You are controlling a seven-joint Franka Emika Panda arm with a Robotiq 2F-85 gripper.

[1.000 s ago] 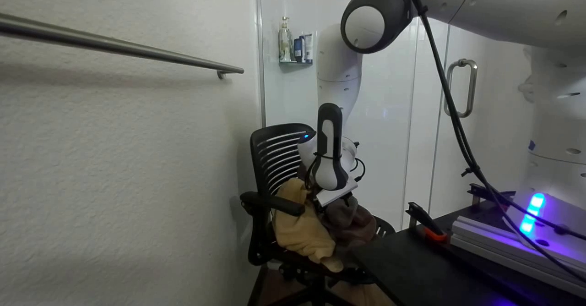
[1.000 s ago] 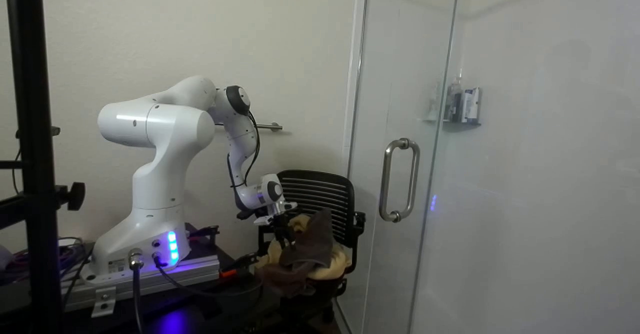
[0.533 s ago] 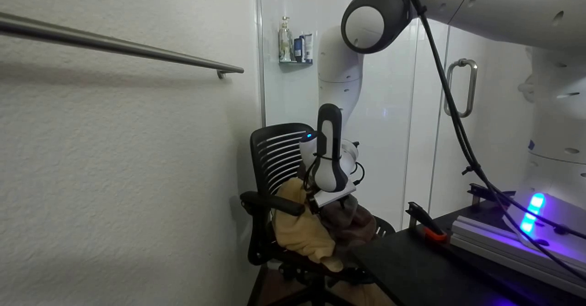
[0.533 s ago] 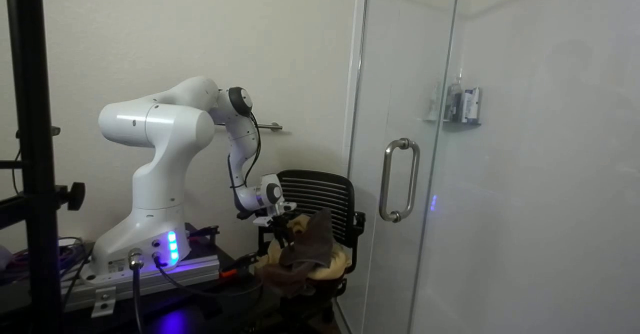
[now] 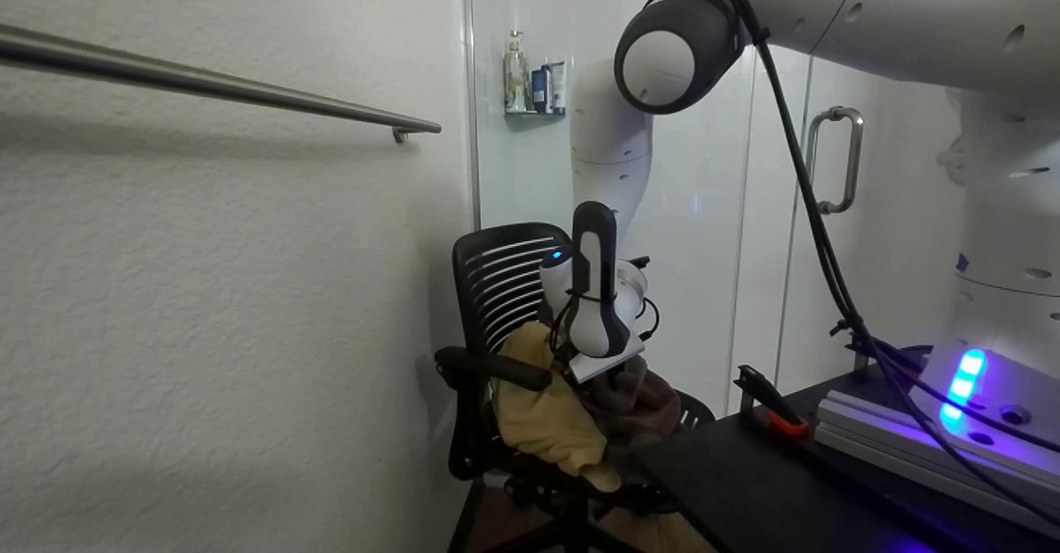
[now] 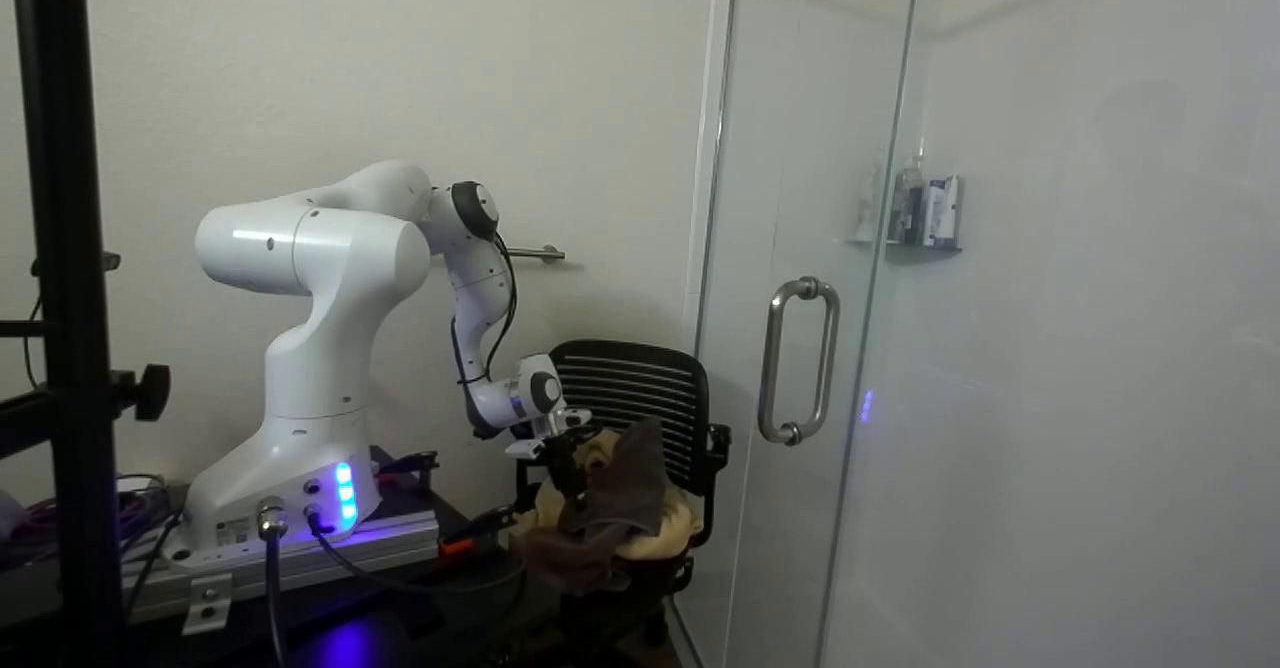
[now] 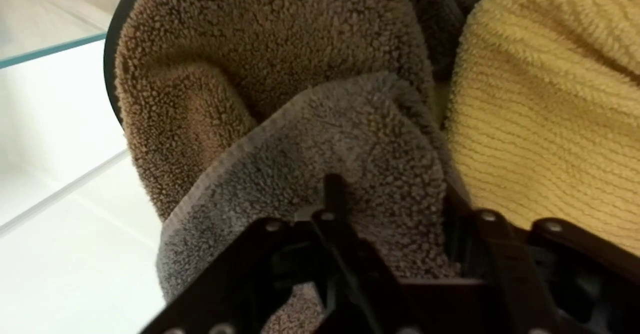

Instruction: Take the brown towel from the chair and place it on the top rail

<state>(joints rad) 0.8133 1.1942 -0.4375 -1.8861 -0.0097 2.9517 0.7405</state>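
The brown towel [image 5: 642, 404] lies bunched on the seat of the black chair [image 5: 501, 276], with a dark fold [image 6: 628, 483] propped up toward the backrest. My gripper [image 7: 394, 194] points down into it in the wrist view. Its fingers [image 7: 335, 196] stand apart with a greyish-brown fold of the towel between them; the right fingertip is partly hidden by the cloth. No firm pinch shows. In an exterior view the dark gripper [image 6: 567, 476] reaches down beside the towel. The top rail [image 5: 215, 81] is a metal bar on the wall, with nothing hanging on it.
A yellow towel [image 7: 545, 124] lies against the brown one on the chair. The chair's armrest [image 5: 493, 367] is close to the hand. A black table [image 5: 745, 470] with clamps borders the seat. The glass shower door with its handle [image 6: 800, 358] stands beyond the chair.
The arm has sunk slightly, bringing the hand lower into the towel. In an exterior view the fingers look closer together than before. The towels and chair have not visibly moved.
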